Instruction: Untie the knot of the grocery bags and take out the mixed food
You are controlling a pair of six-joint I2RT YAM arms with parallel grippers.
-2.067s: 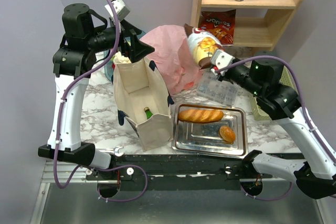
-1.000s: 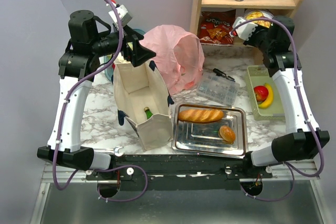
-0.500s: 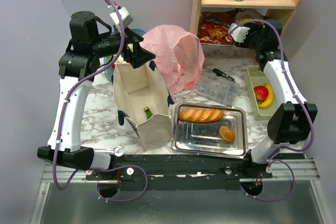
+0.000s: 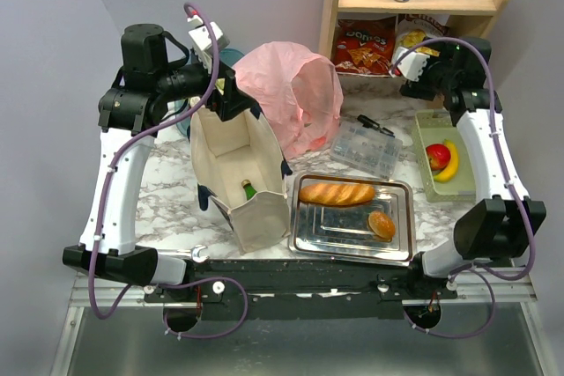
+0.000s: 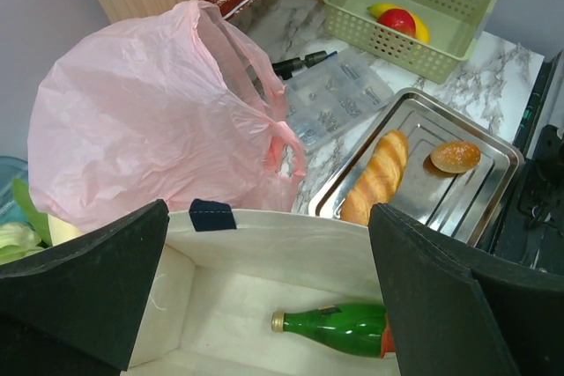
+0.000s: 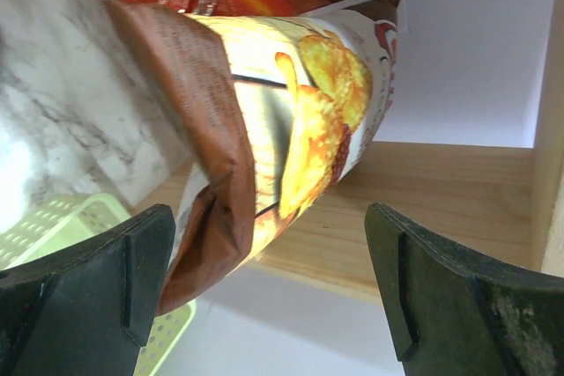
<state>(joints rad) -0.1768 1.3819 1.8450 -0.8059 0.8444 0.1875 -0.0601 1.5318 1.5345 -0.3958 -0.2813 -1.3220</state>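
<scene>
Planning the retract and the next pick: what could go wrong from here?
1. The yellow chip bag leans in the lower bay of the wooden shelf, between the fingers of the open right gripper; backing out crooked could snag it and tip it out.
2. The green bottle lies flat at the bottom of the beige canvas tote; the open left gripper reaching in could fold the soft walls or drag the tote.

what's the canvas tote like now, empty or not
Not empty: the canvas tote stands open, with a green bottle lying on its side at the bottom. Nothing else shows inside.
</scene>
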